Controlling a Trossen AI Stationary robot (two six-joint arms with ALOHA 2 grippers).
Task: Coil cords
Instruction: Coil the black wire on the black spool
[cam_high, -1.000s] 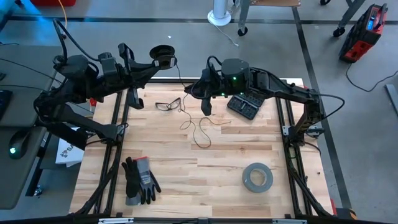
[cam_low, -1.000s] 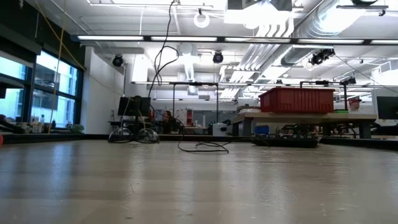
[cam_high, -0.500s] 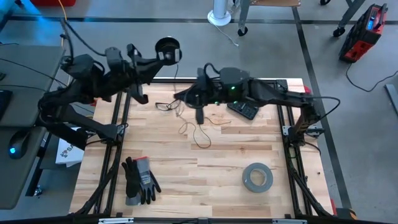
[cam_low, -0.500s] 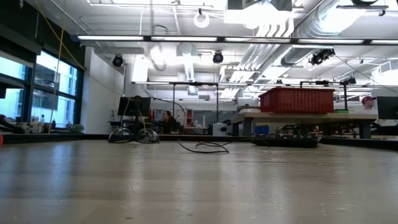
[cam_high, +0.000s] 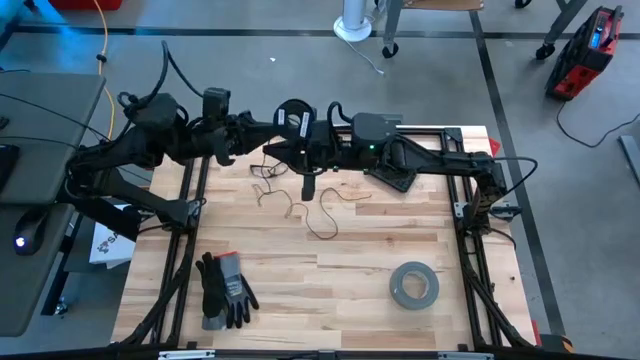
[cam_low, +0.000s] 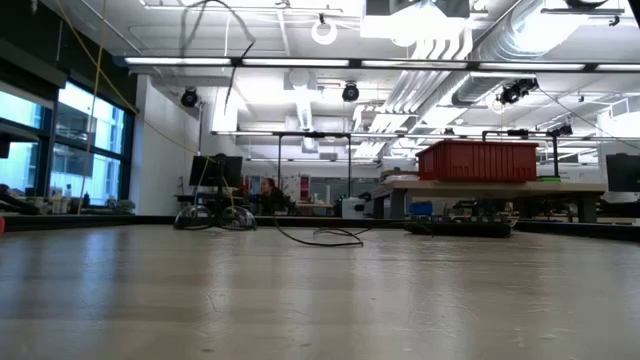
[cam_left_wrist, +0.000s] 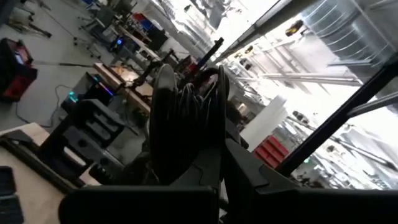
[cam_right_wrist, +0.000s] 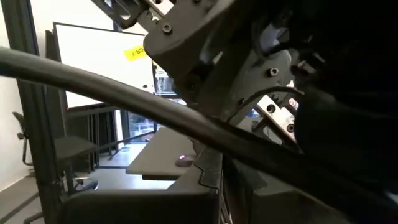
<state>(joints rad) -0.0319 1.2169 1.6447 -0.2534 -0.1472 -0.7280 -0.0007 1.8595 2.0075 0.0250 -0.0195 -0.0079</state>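
At far left-centre, left fingers (cam_high: 262, 128) clamp the spool (cam_high: 294, 117), held above the worktop (cam_high: 340, 270) far edge. Right fingers (cam_high: 308, 188) point left, just on the near side of it, shut; can't tell whether they pinch the cord (cam_high: 322, 214). Loose cord trails nearward below both. Wrist views too blocked to confirm.

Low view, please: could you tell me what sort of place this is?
Probably a robotics lab or workshop: exposed ceiling ducts, a red bin on a workbench behind, and a wooden table with a loose cord on it.
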